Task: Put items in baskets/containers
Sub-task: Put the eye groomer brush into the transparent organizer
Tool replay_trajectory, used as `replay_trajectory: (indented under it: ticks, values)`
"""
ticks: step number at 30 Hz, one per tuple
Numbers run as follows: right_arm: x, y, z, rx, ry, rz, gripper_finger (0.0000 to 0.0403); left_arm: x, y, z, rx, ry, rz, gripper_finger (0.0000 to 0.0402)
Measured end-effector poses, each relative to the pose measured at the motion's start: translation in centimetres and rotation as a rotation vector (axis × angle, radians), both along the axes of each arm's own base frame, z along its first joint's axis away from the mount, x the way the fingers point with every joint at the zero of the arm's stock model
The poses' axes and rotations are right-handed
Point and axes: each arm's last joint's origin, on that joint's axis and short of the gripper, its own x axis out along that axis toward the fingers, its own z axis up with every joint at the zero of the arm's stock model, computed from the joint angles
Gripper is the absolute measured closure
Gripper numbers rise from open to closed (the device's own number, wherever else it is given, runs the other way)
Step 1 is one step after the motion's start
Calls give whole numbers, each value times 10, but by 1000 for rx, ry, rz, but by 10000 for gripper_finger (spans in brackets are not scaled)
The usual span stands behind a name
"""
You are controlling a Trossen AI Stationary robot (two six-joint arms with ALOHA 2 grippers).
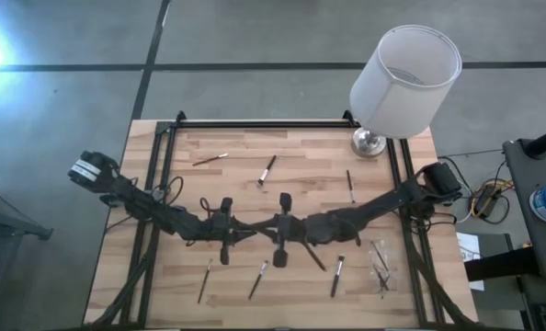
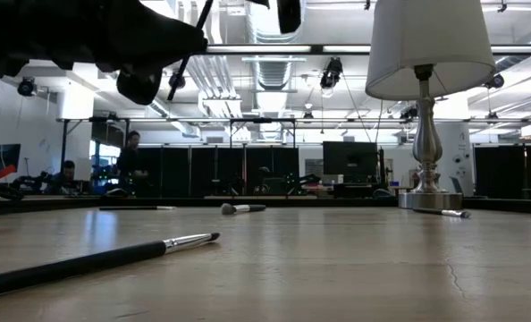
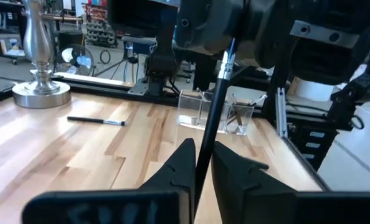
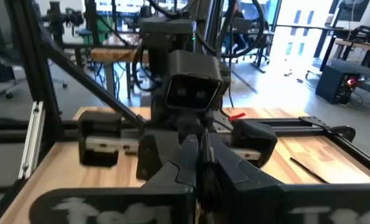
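Observation:
Over the middle of the table my two grippers meet tip to tip. A thin dark-handled brush with a silver ferrule spans between them, clear of the wood. My right gripper is shut on it. My left gripper has its fingers on either side of the handle's lower part, slightly apart. The clear container stands near the table's right edge with several brushes in it. My right gripper pinches the brush between its two fingers just above the silver ferrule, at the bristle end. The fingers come level from the table's right side. The brush is lifted clear and its handle slants down toward my left gripper.
Loose brushes lie on the table: far left, far middle, far right, and three along the near edge. A lamp with a big white shade stands at the far right corner.

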Motion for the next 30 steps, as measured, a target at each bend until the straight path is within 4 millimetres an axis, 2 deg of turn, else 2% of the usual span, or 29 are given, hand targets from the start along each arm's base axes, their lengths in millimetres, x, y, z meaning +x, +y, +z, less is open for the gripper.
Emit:
replay_trajectory:
  ticks: [4,10,14,23,26,30]
  values:
    - [-20,3,22,-9,62,-10,393,-1,1,-1,-14,22,6,345]
    - [-65,13,50,-5,172,-89,393,-4,2,4,-4,15,7,336]
    - [-104,21,65,29,248,-109,394,-5,2,2,41,53,-3,336]
    - [-204,25,66,173,521,-203,392,-5,2,0,55,76,-5,335]
    - [-227,30,65,193,569,-187,392,-5,2,-1,56,78,-5,335]
    - [-246,37,62,236,639,-154,391,-5,2,0,55,78,-5,335]
